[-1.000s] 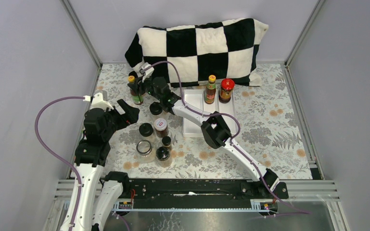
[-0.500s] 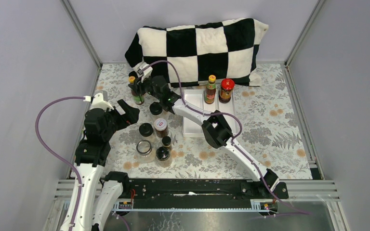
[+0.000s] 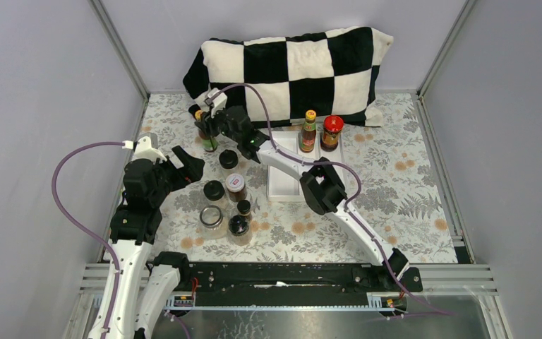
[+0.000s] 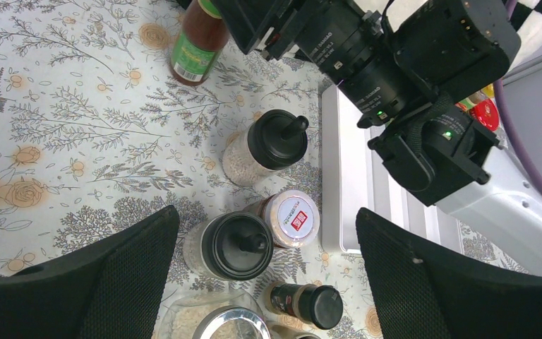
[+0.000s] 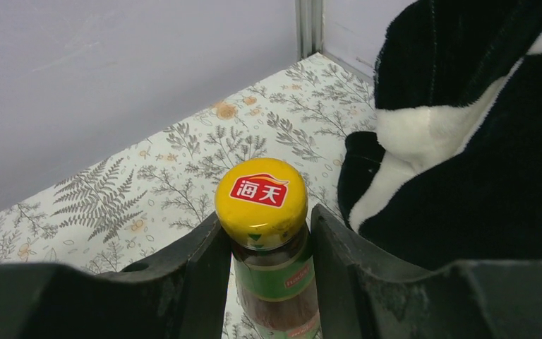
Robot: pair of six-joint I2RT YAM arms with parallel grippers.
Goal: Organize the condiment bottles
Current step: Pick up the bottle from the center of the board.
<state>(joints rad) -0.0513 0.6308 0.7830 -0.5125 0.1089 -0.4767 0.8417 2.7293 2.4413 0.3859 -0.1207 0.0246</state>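
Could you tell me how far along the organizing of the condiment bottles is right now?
Done: one yellow-capped sauce bottle and the red-lidded jar stand at the far end of the white tray. In hand: the right gripper is clamped on the second yellow-capped bottle, near the pillow. Remaining: six jars clustered on the tablecloth beside the tray, near the open left gripper.

From overhead, the checked pillow (image 3: 289, 67) crowds the yellow-capped bottle (image 5: 261, 198) from 12 to 2 o'clock. Bare desk (image 3: 409, 191) lies at its 9 o'clock, up to the wall (image 3: 56, 106). At 6 o'clock the jar cluster (image 3: 235, 185) stands tight between your left arm (image 3: 145, 191) and the white tray (image 3: 282, 176). Your right arm (image 3: 339, 205) crosses the tray; the desk's 3 o'clock side beyond it is open.
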